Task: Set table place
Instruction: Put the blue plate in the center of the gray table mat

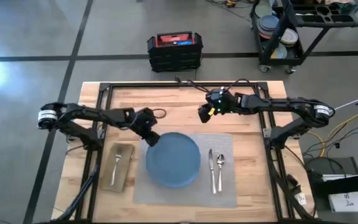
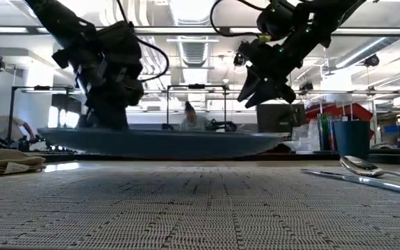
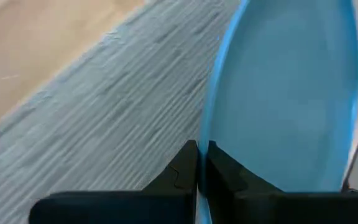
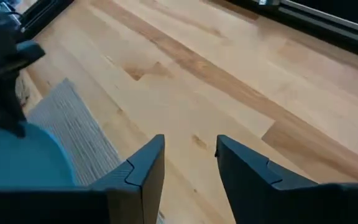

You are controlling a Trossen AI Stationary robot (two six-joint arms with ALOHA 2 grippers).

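Hiding behind the plate: left gripper's fingertips.

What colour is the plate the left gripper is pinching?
Blue. The plate shows best in the left wrist view, its rim clamped in the left gripper.

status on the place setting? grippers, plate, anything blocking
Left gripper shut on blue plate rim, plate held above placemat. Right gripper open, hovering above bare table. Nothing blocking.

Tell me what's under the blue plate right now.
The grey placemat lies under the blue plate; left gripper pinches the plate's rim. Whatever sits beneath the plate's centre is covered.
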